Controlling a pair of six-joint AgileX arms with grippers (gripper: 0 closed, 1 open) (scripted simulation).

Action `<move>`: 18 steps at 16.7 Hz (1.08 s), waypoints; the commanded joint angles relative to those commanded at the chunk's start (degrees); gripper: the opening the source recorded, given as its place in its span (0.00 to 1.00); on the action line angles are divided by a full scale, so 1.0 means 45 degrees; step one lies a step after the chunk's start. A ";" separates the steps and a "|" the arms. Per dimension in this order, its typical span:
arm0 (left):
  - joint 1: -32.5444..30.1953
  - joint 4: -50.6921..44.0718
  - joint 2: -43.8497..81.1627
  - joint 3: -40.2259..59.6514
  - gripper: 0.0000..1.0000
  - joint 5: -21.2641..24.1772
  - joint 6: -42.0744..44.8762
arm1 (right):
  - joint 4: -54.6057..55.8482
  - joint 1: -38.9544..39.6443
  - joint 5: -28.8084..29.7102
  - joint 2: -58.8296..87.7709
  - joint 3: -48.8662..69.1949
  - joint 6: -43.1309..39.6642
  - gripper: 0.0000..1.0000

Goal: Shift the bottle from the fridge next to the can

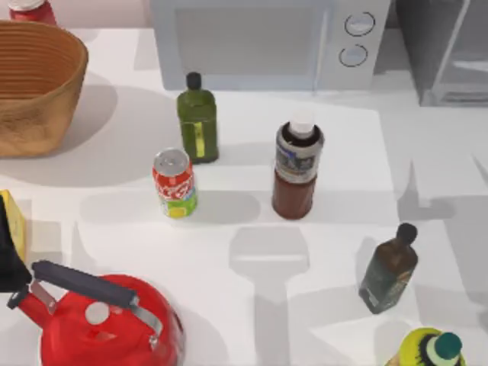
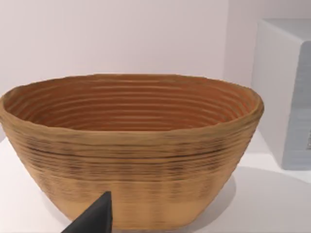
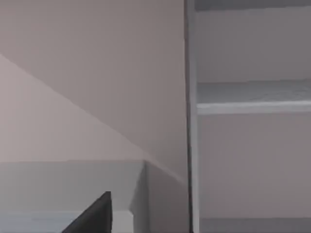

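Note:
The bottle (image 1: pixel 297 171), clear with a white cap, a dark label and reddish-brown liquid, stands upright on the table right of centre. The small red can (image 1: pixel 174 183) with a silver top stands to its left, a wide gap apart. The grey fridge (image 1: pixel 450 53) is at the back right; the right wrist view looks at its pale inner shelf (image 3: pixel 252 104). A dark tip of my right gripper (image 3: pixel 92 216) shows there, facing the fridge. My left gripper (image 2: pixel 95 218) shows as a dark tip facing the woven basket (image 2: pixel 131 145). Neither gripper holds anything I can see.
An olive-green bottle (image 1: pixel 197 118) stands behind the can, a dark black-capped bottle (image 1: pixel 389 271) front right. The red kettle (image 1: pixel 99 320) sits front left, the basket (image 1: pixel 38 84) back left, the microwave (image 1: pixel 259 42) at the back. A yellow bottle (image 1: pixel 427 351) is at the front edge.

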 joint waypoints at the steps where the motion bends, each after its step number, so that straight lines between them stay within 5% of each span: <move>1: 0.0000 0.0000 0.0000 0.0000 1.00 0.0000 0.0000 | -0.0892 -0.0561 -0.0529 -0.1215 -0.0560 0.0011 1.00; 8: 0.0000 0.0000 0.0000 0.0000 1.00 0.0000 0.0000 | -0.5704 -0.3571 -0.3088 -0.7135 -0.3691 0.0051 1.00; 18: 0.0000 0.0000 0.0000 0.0000 1.00 0.0000 0.0000 | -0.6815 -0.3986 -0.3383 -0.8182 -0.3815 0.0040 1.00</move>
